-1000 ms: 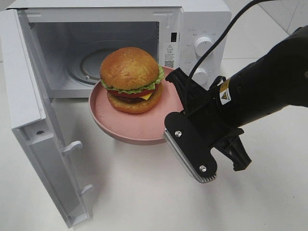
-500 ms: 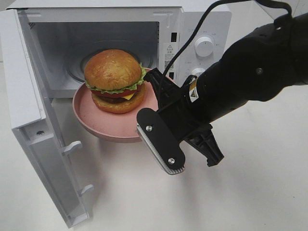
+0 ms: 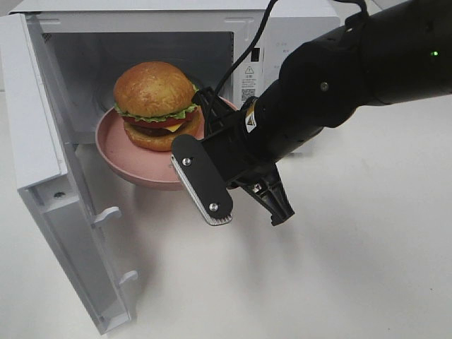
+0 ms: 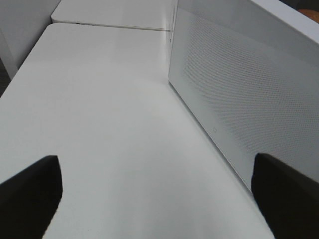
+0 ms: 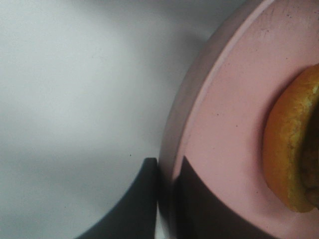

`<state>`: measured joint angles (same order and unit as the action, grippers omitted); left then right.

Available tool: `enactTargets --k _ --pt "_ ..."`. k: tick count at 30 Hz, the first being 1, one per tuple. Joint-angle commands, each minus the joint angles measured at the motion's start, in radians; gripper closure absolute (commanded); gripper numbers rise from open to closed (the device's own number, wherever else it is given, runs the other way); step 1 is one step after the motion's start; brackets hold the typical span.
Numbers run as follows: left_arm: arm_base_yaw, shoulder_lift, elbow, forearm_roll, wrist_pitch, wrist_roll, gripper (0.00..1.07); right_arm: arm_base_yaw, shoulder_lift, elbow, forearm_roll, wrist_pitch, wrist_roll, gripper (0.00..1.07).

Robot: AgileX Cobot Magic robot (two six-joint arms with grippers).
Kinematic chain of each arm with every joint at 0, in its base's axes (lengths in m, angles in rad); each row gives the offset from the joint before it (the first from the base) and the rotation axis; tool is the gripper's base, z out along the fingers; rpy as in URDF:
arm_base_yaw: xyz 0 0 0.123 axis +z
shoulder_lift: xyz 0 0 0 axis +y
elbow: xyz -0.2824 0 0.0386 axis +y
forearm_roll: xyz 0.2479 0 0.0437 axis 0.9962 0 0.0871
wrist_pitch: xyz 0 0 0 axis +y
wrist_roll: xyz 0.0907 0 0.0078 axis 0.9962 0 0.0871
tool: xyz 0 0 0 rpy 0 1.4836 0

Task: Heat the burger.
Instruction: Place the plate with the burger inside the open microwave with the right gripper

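Observation:
The burger, with a golden-brown bun, lettuce, tomato and patty, sits on a round pink plate. My right gripper is shut on the plate's right rim and holds it at the mouth of the open white microwave, partly over the sill. The right wrist view shows its fingers pinching the plate's rim, with the bun's edge beside them. My left gripper is open and empty over the white table, next to the microwave door's outer face. It is out of the exterior view.
The microwave's door stands swung open at the left, its edge reaching toward the table's front. My right arm covers the control panel. The white table spreads in front and to the right.
My right gripper has carried the plate and burger left and back, from in front of the microwave to its opening. The door has not moved.

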<state>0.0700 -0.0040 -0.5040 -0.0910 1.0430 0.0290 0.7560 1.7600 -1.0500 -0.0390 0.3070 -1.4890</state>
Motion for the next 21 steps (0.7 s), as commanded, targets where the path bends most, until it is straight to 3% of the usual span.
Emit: enactTargets --k 1,21 --pt "0.002 0.0 0.002 -0.009 -0.007 -0.001 0.09 -0.025 0.016 -0.055 -0.002 0.002 0.004 1.07" --pt "0.002 0.0 0.002 -0.009 -0.007 -0.001 0.09 -0.025 0.147 -0.221 -0.004 0.028 0.032 1.07"
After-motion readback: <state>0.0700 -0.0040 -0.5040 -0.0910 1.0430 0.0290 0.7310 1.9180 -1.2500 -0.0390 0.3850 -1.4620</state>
